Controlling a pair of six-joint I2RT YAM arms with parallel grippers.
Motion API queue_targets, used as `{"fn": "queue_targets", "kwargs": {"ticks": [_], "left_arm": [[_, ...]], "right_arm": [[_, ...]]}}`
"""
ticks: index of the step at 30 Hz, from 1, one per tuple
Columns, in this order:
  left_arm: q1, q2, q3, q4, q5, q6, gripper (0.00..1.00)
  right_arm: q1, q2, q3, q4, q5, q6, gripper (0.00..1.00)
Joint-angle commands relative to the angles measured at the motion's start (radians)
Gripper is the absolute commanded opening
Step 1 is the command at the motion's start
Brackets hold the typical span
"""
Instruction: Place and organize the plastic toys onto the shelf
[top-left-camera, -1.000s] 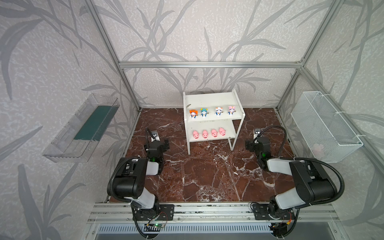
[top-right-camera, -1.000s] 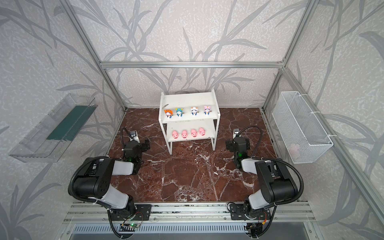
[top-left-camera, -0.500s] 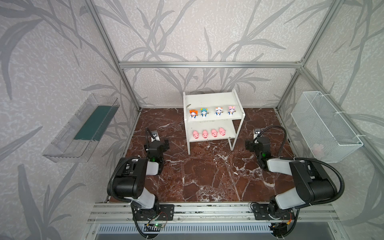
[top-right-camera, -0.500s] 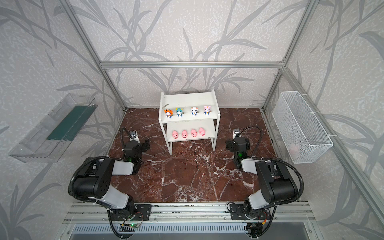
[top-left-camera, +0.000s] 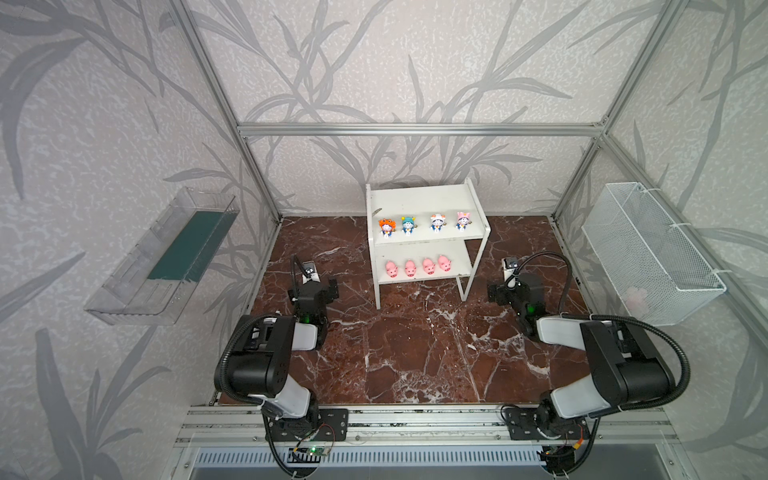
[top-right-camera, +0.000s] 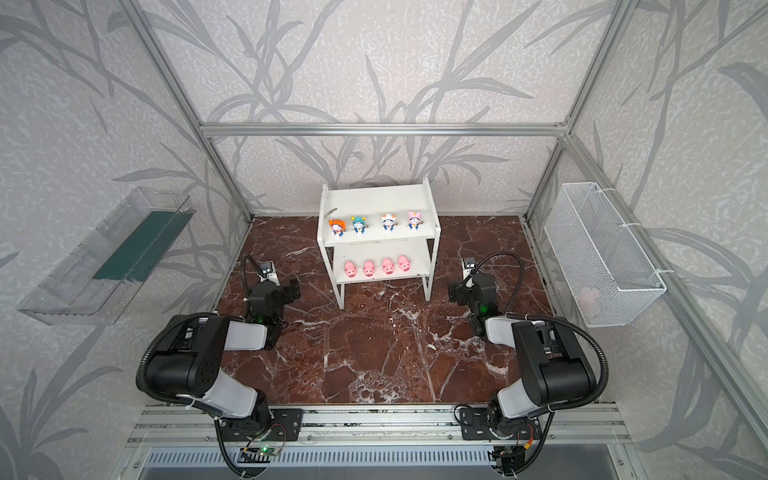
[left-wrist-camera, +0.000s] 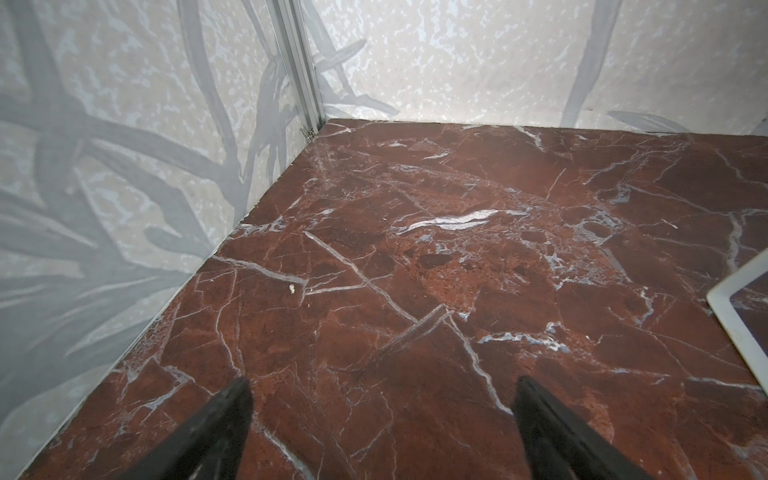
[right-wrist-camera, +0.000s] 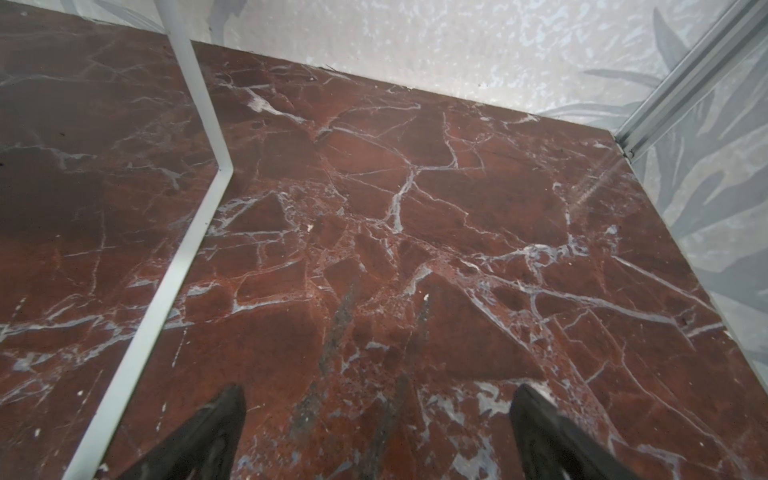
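Marble-patterned red-brown tabletop (top-left-camera: 415, 345): no toy lies on it in both top views, nor in the wrist views.

White two-tier shelf (top-left-camera: 419, 201): upright at back centre, between the two arms.

Left gripper (left-wrist-camera: 382, 386) and right gripper (right-wrist-camera: 378, 392): each hangs low over bare tabletop to its own side of the shelf. Fingers are spread wide, with nothing between them.

Judgement: placing appears complete, so the step in hand is a final check. It is best done with both arms kept clear of the thin shelf legs, since a knock could topple the rows. Only a toy found out of line should be touched.

Upper board: four white-and-blue figurines in one row, upright and apart:
- orange-capped figurine (top-left-camera: 386, 227)
- teal-capped figurine (top-left-camera: 408, 224)
- white-capped figurine (top-left-camera: 436, 221)
- pink-capped figurine (top-left-camera: 462, 220)

Lower board: four pink pigs (top-left-camera: 410, 268) in a row, near-evenly spaced, snouts forward.
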Motion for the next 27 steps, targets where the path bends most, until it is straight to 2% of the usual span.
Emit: {"fn": "queue_targets", "kwargs": {"ticks": [1, 4, 8, 10, 11, 12, 14, 15, 16, 19, 21, 24, 26, 27], "left_arm": [[0.006, 0.002, 0.004, 0.032, 0.008, -0.005, 0.99], [0.006, 0.003, 0.004, 0.032, 0.008, -0.005, 0.99], [0.006, 0.002, 0.004, 0.032, 0.008, -0.004, 0.99], [0.005, 0.003, 0.004, 0.033, 0.007, -0.004, 0.99], [0.005, 0.003, 0.004, 0.032, 0.008, -0.005, 0.99], [0.006, 0.002, 0.004, 0.032, 0.008, -0.005, 0.99], [0.006, 0.003, 0.004, 0.032, 0.007, -0.005, 0.99], [0.006, 0.003, 0.004, 0.032, 0.008, -0.006, 0.99], [0.007, 0.002, 0.003, 0.032, 0.009, -0.006, 0.99], [0.006, 0.002, 0.004, 0.032, 0.009, -0.005, 0.99], [0.006, 0.002, 0.005, 0.032, 0.008, -0.006, 0.99], [0.007, 0.002, 0.004, 0.032, 0.008, -0.006, 0.99], [0.006, 0.002, 0.003, 0.032, 0.008, -0.006, 0.99], [0.007, 0.003, 0.004, 0.032, 0.008, -0.006, 0.99]], "right_arm": [[-0.005, 0.000, 0.062, -0.056, 0.059, 0.031, 0.99], [0.008, 0.027, 0.127, -0.143, 0.003, -0.010, 0.99], [0.025, 0.137, 0.296, -0.325, 0.008, -0.039, 0.99], [0.083, 0.416, 0.697, -0.855, -0.057, -0.150, 0.99], [0.121, 0.527, 0.822, -1.005, -0.033, -0.176, 0.99], [0.121, 0.511, 0.799, -0.973, -0.050, -0.186, 0.99], [0.111, 0.333, 0.547, -0.698, -0.167, -0.225, 0.99], [0.102, 0.249, 0.417, -0.518, -0.167, -0.195, 0.99], [0.093, 0.197, 0.351, -0.435, -0.140, -0.172, 0.99], [0.033, 0.157, 0.323, -0.387, -0.107, -0.080, 0.99], [0.006, 0.147, 0.352, -0.461, -0.162, -0.068, 0.99], [0.002, 0.090, 0.263, -0.341, -0.157, -0.056, 0.99], [-0.019, 0.026, 0.149, -0.186, -0.120, -0.012, 0.99], [-0.042, -0.008, 0.056, -0.046, -0.093, 0.027, 0.99]]}}
